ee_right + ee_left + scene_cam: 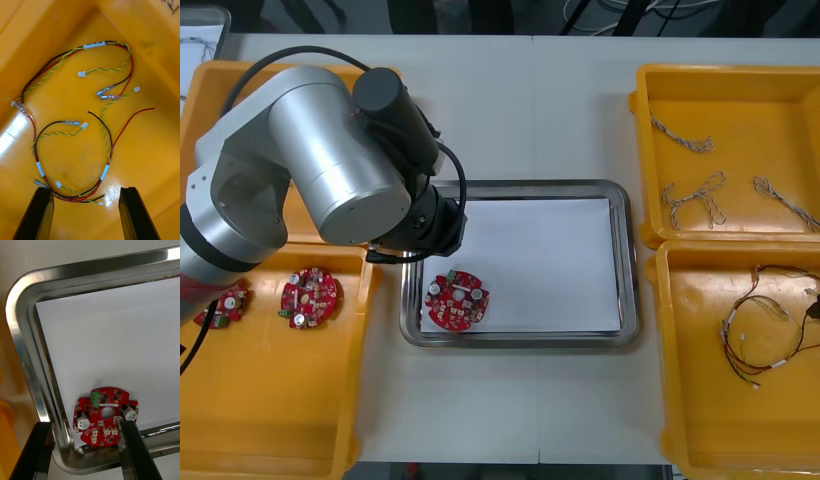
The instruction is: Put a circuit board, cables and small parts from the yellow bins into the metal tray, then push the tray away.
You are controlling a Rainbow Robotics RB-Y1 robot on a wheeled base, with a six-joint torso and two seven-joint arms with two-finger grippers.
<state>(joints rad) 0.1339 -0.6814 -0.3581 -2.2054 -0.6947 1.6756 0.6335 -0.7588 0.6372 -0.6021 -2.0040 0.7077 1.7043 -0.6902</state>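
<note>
A pale, matt surface (510,110) is seen across the front view. It is lit evenly from above, so that only soft, short shadows are cast on it. It is divided by a thin straight seam (532,100), which runs inward from the far edge. Beyond that edge a dark floor (480,15) is shown, and light-coloured loose cords (620,12) are laid on it toward the right. Below the near edge a narrow dark strip (510,472) is visible. A bare stretch of the same pale surface is also caught in the left wrist view.
</note>
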